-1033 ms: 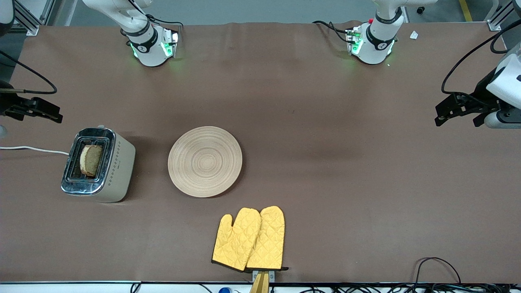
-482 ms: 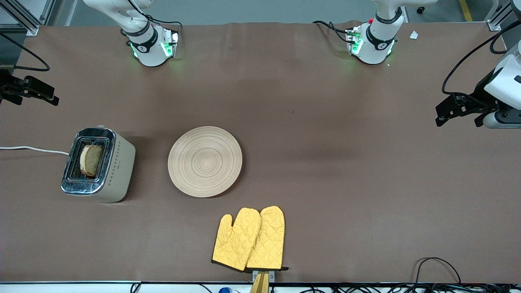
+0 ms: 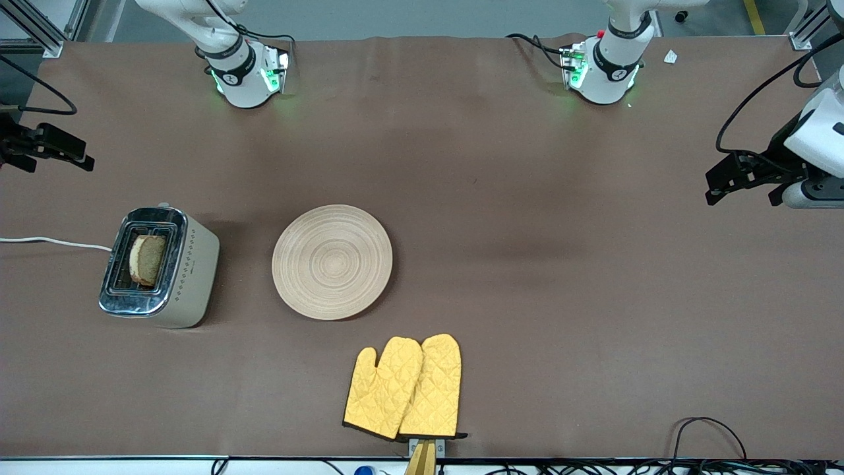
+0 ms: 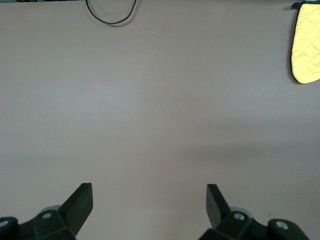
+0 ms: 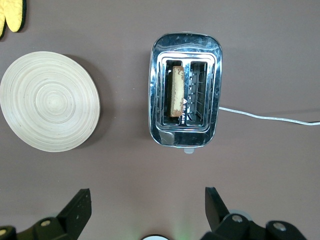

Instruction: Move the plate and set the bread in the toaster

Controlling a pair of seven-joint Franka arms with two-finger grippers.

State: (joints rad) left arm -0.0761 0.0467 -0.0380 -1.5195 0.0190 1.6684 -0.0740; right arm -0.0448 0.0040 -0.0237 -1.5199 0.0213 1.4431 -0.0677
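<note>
The bread (image 3: 146, 260) stands on edge in one slot of the toaster (image 3: 158, 267), at the right arm's end of the bench (image 3: 527, 297). The plate (image 3: 332, 262) lies flat beside the toaster, toward the left arm's end, apart from it and bare. A pair of yellow oven mitts (image 3: 403, 387) lies nearer the front camera than the plate. The right claw (image 5: 145, 205) hangs released above the toaster. The left claw (image 4: 148, 198), waiting over bare bench at its own end, is likewise released.
</note>
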